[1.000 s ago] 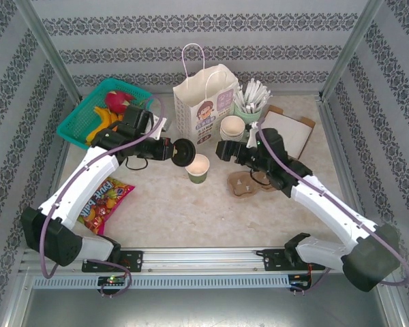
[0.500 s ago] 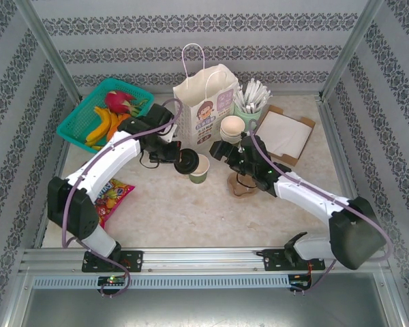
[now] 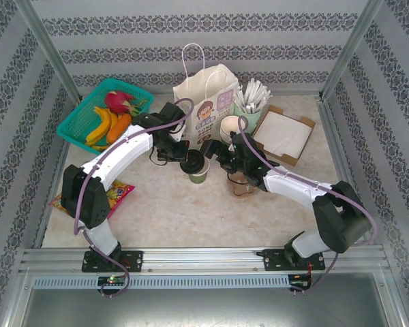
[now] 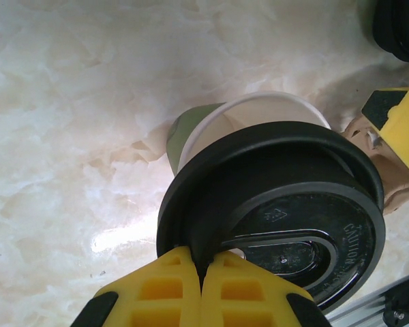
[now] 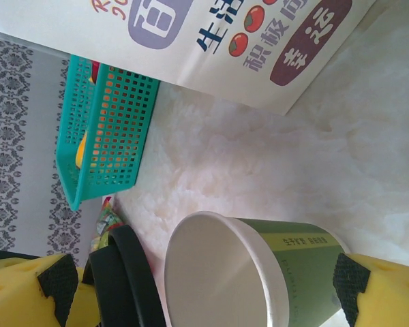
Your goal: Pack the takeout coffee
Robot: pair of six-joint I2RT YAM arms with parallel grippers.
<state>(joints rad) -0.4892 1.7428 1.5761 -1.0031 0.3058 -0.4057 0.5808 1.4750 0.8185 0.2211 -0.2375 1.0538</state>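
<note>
The takeout coffee stands in two parts: a dark green paper cup point(image 3: 200, 175) with no lid on it, upright in mid-table, and its round black lid point(image 3: 193, 165). My left gripper point(image 3: 184, 158) is shut on the lid's edge and holds it tilted, partly over the cup's white rim. In the left wrist view the lid point(image 4: 279, 204) covers most of the cup point(image 4: 184, 133), pinched in the left gripper point(image 4: 203, 262). My right gripper point(image 3: 210, 151) is open and close to the cup point(image 5: 293, 252), not yet around it; the lid point(image 5: 126, 279) sits by its far finger. The paper bag point(image 3: 206, 102) stands behind.
A brown pulp cup tray point(image 3: 242, 185) lies right of the cup. Behind it are stacked cups point(image 3: 232, 126), a stirrer holder point(image 3: 253, 118) and a napkin box point(image 3: 286, 133). A teal fruit basket point(image 3: 78, 119) sits back left, and a sweet packet point(image 3: 112, 194) lies near left.
The left arm has carried the lid rightwards until it hangs over the cup's rim. The right gripper has moved left, from beside the pulp tray to near the cup.
</note>
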